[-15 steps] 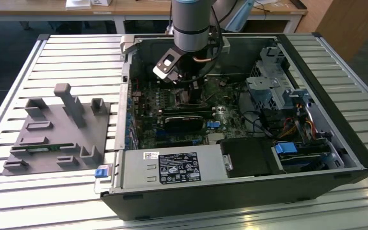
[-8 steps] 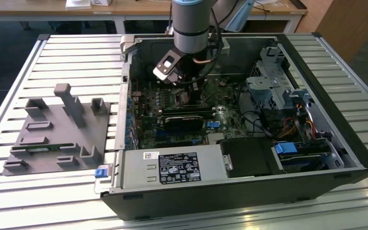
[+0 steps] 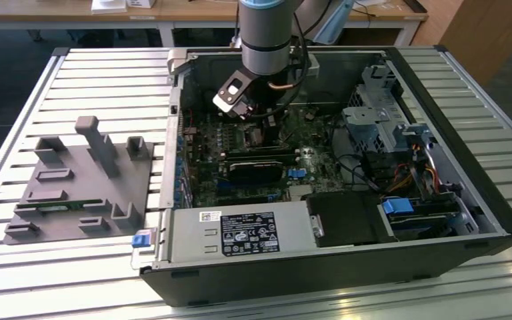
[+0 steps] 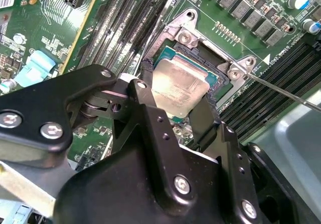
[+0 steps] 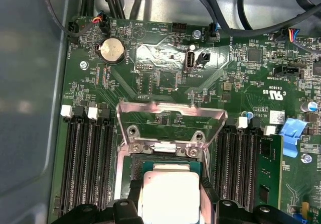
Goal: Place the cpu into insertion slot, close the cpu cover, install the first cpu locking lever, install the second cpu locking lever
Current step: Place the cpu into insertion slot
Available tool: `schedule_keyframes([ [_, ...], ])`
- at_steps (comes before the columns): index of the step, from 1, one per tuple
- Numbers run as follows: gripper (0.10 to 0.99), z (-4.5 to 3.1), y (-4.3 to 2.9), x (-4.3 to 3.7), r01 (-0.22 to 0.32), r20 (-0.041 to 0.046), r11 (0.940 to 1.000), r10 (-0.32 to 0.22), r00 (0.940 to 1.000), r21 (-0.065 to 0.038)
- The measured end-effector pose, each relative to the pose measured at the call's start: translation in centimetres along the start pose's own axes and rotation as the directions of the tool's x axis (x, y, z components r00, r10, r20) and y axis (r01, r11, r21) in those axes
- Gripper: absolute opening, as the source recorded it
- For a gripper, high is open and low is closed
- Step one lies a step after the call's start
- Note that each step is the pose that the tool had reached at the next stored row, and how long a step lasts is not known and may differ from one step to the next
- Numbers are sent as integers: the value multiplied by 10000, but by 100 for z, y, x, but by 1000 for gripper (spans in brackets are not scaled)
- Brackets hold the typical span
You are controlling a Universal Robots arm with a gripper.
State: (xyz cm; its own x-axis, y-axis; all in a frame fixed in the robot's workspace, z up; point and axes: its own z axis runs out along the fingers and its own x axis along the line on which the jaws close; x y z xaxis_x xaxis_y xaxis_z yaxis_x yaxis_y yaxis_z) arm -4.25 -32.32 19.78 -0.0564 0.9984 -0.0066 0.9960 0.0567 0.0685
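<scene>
Seemingly mid-placement: clamping pale silvery square metal cpu point(image 4: 176, 89) between black gripper's point(image 4: 179, 86) fingers point(image 4: 143, 101) over black square insertion slot point(image 4: 221, 79), needing level, square alignment.

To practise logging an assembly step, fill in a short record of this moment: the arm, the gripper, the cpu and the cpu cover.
arm: reaching down into the open computer case
gripper: shut on the cpu, one finger on each of two opposite edges
cpu position: over the insertion slot; cannot tell whether it is seated
cpu cover: open, swung up off the slot
</scene>
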Motion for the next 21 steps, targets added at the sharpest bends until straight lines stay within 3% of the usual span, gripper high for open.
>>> schedule_keyframes([
  [11, 537, -14, 4, 51, -135, 10, 9999, 135, 9999, 2],
  [21, 537, 38, 1, 60, -364, 26, 9993, 364, 9993, 3],
])
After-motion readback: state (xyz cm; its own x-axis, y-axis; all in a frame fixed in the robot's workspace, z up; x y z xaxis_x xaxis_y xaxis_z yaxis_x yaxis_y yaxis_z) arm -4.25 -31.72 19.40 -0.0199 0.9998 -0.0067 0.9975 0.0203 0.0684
